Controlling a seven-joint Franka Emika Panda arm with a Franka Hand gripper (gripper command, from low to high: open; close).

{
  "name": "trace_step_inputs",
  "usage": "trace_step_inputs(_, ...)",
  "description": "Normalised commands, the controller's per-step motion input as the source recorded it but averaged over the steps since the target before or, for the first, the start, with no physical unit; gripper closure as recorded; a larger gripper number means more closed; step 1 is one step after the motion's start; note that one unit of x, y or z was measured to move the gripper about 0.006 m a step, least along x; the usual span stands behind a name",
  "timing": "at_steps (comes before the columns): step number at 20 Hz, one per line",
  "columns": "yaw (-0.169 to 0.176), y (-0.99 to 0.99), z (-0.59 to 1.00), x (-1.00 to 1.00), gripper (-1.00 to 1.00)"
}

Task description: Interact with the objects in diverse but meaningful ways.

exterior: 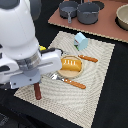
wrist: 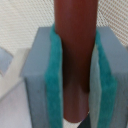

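Observation:
My gripper [wrist: 75, 82] is shut on the dark red-brown sausage [wrist: 75, 30], which sits pinched between the teal pads [wrist: 52, 75]. In the exterior view the sausage [exterior: 37, 92] is held roughly level, pointing toward the viewer, its near end at the near left corner of the woven mat [exterior: 95, 95]. I cannot tell whether it touches the mat. The orange-yellow bread loaf [exterior: 71, 64] lies on a tan plate mid-mat. The pale blue carton [exterior: 80, 40] stands at the mat's far edge. A sliver of the yellow box [exterior: 43, 48] shows behind the arm.
An orange-handled fork [exterior: 70, 81] lies in front of the plate and a knife [exterior: 88, 58] to its right in the exterior view. Two grey pots [exterior: 88, 12] and a bowl [exterior: 122, 16] stand on the brown board at the back.

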Motion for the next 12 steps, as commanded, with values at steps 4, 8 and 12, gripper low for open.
trace_step_inputs(4,0.0,0.01,0.47,0.98,1.0)
trace_step_inputs(8,0.0,0.0,0.36,1.0,1.0)
trace_step_inputs(12,0.0,0.0,0.26,1.0,1.0)
